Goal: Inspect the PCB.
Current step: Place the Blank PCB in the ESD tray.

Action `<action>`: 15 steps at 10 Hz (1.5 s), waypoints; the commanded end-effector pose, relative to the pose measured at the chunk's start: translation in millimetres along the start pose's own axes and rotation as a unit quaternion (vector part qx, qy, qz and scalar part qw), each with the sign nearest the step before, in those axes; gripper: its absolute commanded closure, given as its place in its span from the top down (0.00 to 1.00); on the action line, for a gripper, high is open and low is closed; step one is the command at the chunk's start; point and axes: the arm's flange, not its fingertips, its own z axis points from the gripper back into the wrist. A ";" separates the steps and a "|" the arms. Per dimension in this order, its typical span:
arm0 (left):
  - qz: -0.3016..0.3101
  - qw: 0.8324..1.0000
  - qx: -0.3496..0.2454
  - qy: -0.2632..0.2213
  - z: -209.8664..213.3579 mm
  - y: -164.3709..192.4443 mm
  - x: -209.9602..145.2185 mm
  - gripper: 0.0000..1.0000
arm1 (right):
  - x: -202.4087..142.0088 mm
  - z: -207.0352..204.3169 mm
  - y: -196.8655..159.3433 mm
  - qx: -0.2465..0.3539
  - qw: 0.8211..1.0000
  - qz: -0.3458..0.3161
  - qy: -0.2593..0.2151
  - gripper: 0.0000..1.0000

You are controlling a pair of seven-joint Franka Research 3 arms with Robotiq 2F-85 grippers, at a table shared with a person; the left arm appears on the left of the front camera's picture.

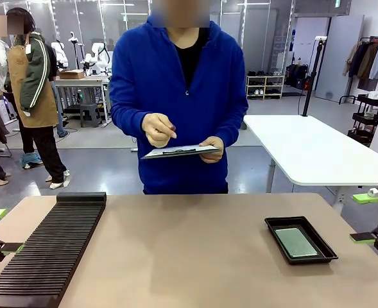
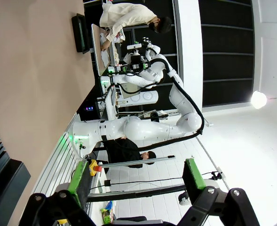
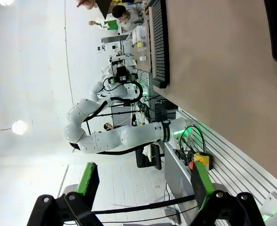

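PCB (image 1: 296, 242): 1 thin pale-green board, laid flat in black tray (image 1: 271, 224) on desk (image 1: 189, 250), right side. Judged light, stiff, fragile; edges to be gripped. Left hand (image 2: 134, 181), right hand (image 3: 142, 181): released, empty.

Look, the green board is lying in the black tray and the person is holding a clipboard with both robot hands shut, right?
Not quite: the PCB lies in the black tray and the person holds the clipboard, but both grippers are open, as each wrist view shows: left gripper, right gripper.

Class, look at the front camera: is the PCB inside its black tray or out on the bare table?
Inside. The PCB lies flat within the black tray, whose raised rim shows all around it.
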 end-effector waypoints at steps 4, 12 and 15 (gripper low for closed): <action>-0.001 1.000 -0.001 0.003 0.7 -1.1 -0.7 1.00 | -2.8 0.2 5.1 0.000 1.000 -0.005 0.002 1.00; -0.001 1.000 -0.001 0.003 0.7 -1.1 -0.7 1.00 | -2.8 0.2 5.1 0.000 1.000 -0.005 0.002 1.00; -0.001 1.000 -0.001 0.003 0.7 -1.1 -0.7 1.00 | -2.8 0.2 5.1 0.000 1.000 -0.005 0.002 1.00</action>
